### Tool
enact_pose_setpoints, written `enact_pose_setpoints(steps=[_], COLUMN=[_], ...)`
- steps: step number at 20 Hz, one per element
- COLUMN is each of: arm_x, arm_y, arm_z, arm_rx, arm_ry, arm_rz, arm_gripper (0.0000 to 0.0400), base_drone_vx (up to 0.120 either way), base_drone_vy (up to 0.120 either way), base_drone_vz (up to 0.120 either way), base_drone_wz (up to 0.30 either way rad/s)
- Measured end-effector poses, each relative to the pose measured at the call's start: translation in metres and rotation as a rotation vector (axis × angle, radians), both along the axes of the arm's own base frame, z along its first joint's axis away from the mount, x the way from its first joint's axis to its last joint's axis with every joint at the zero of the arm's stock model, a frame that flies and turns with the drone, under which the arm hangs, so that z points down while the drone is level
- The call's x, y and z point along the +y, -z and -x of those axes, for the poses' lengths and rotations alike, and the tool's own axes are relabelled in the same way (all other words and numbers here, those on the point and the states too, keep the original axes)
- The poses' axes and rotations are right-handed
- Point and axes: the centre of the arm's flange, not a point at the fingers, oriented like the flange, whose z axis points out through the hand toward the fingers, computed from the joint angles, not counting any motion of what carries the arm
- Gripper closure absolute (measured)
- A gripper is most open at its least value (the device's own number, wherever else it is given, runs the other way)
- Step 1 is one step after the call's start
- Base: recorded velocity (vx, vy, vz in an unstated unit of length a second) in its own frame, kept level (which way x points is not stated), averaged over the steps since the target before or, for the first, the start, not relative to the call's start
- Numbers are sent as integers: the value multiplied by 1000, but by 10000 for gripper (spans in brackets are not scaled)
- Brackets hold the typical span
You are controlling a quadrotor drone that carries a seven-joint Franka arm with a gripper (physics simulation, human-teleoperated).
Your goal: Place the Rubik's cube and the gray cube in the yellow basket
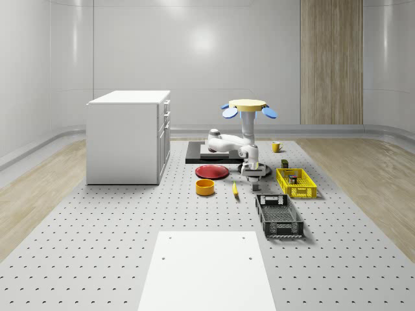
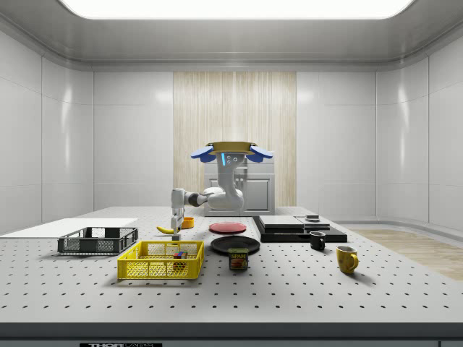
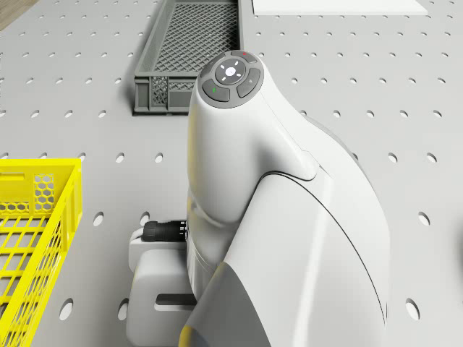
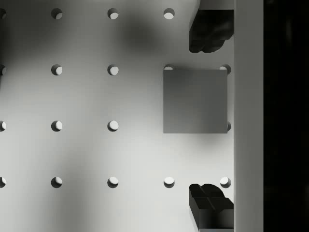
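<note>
The drone (image 1: 249,105) hovers above the perforated table (image 1: 97,246), just to the right of the red plate (image 1: 212,172) and to the whole-scene view's left of the yellow basket (image 1: 296,183), with its white arm (image 1: 235,146) bent forward and down toward the tabletop. The gripper (image 4: 211,123) hangs low over the gray cube (image 4: 195,100), which sits flat on the table between the two dark fingertips (image 4: 210,212). The fingers are spread wide, one on either side of the cube and each clear of it; nothing is held and nothing touched.

The step in hand appears to be the pick of the gray cube. To do it well, the gripper should descend straight down so the fingertips pass the cube's two opposite faces without nudging it, then close squarely on those flat faces. In the wrist view the cube lies closer to one fingertip than to the other, so a small centring correction before closing would keep the cube from being pushed sideways. A steady hover matters here, since any drift would drag the cube.

The Rubik's cube (image 2: 179,255) looks to lie inside the yellow basket already, seen through its mesh in the side view. A gray crate (image 1: 279,216) stands nearer the front of the table, well apart from the gripper.
</note>
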Motion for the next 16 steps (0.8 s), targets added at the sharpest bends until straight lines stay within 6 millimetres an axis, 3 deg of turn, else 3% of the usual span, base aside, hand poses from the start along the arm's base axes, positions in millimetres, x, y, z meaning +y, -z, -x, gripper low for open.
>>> enact_pose_setpoints(steps=[5, 16], arm_x=[0, 0], arm_y=[-2, -32], arm_z=[0, 0], arm_rx=[0, 0], arm_ry=[0, 0], arm_rz=[0, 0], arm_gripper=[0, 0], base_drone_vx=[0, 0], base_drone_vy=[16, 0], base_drone_vz=[0, 0], base_drone_wz=[0, 0])
